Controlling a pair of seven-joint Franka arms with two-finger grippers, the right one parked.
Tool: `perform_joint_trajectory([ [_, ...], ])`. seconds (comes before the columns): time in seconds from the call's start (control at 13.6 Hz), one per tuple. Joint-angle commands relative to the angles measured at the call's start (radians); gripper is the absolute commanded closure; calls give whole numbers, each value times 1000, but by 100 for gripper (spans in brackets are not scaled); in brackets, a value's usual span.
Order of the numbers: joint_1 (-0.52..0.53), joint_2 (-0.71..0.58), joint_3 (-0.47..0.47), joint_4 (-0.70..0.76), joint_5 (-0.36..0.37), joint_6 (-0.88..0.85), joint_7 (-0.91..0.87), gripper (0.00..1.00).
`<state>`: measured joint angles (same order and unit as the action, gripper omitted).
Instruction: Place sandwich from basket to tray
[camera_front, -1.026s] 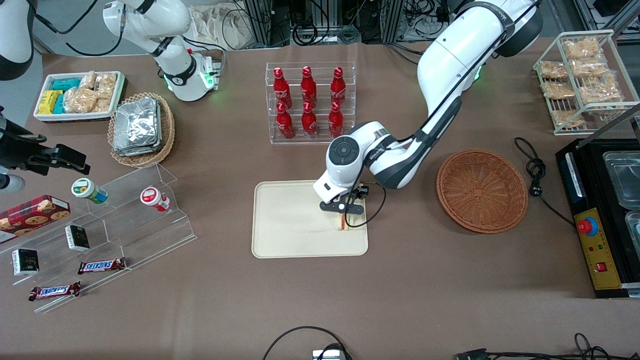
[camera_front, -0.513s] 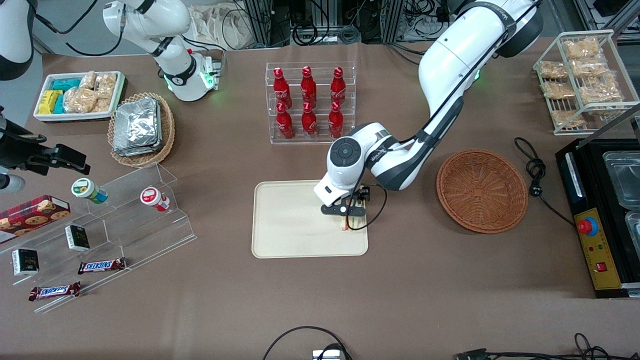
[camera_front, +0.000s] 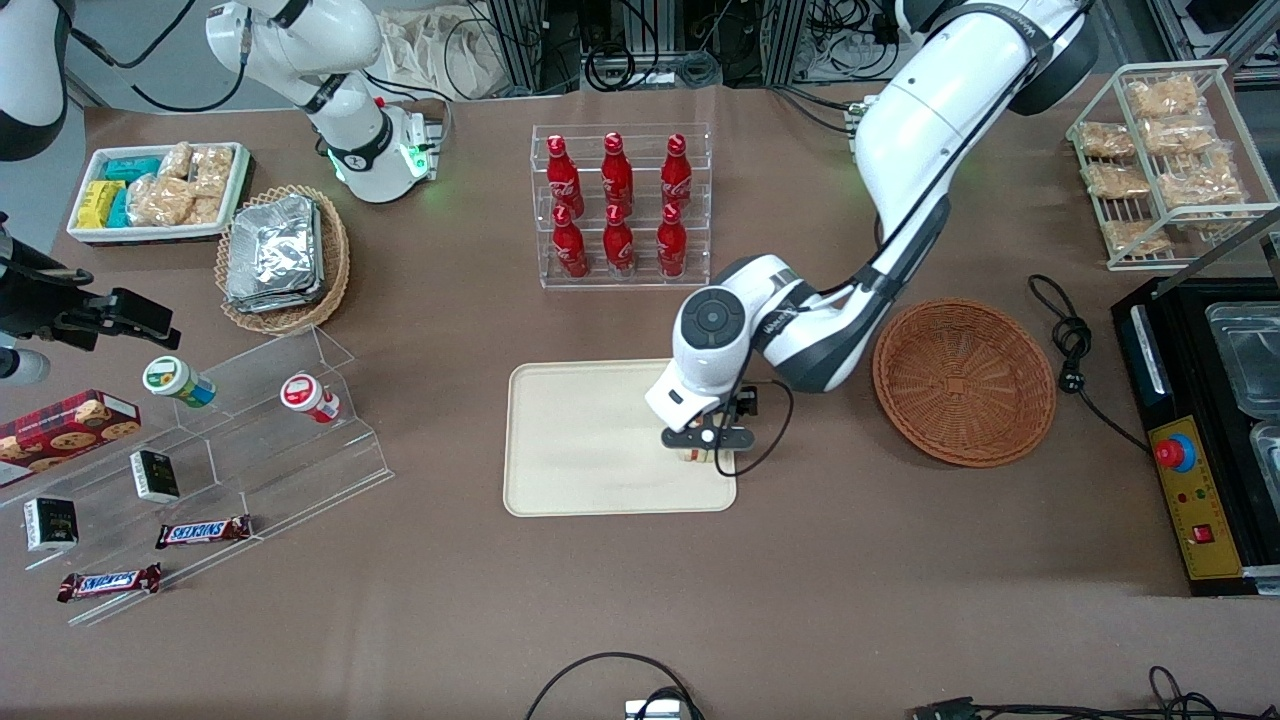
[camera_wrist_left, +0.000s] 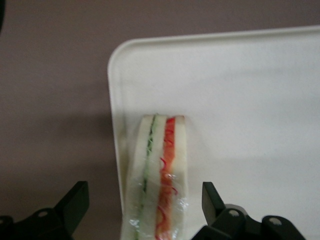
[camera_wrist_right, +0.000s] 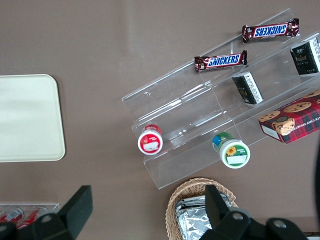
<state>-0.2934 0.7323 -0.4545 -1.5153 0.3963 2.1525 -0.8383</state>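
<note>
The sandwich (camera_wrist_left: 159, 175), white bread with green and red filling, stands on edge on the cream tray (camera_wrist_left: 240, 100) just inside its rim. My left gripper (camera_wrist_left: 142, 200) is open, and its black fingers (camera_wrist_left: 75, 200) stand well off both bread faces. In the front view the gripper (camera_front: 708, 440) hangs over the tray (camera_front: 590, 440) at the end toward the working arm. Only a sliver of the sandwich (camera_front: 692, 456) shows under it. The reddish-brown wicker basket (camera_front: 963, 382) sits empty beside the tray, toward the working arm's end.
A clear rack of red bottles (camera_front: 620, 205) stands farther from the front camera than the tray. A black cable (camera_front: 1065, 340) and a black appliance (camera_front: 1200, 430) lie near the basket. A clear stepped shelf with snacks (camera_front: 250, 420) lies toward the parked arm's end.
The gripper and wrist have shifted a little toward the basket and nearer the front camera. More of the sandwich is now covered by the gripper.
</note>
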Motion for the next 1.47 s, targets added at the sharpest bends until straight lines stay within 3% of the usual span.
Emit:
perform_joint_trajectory([
  [0.0, 19, -36, -9, 50, 3, -78, -1, 0],
  [0.44, 79, -102, -6, 167, -20, -236, -4, 0],
  [1.39, 307, -287, -4, 167, -69, -330, 41, 0],
])
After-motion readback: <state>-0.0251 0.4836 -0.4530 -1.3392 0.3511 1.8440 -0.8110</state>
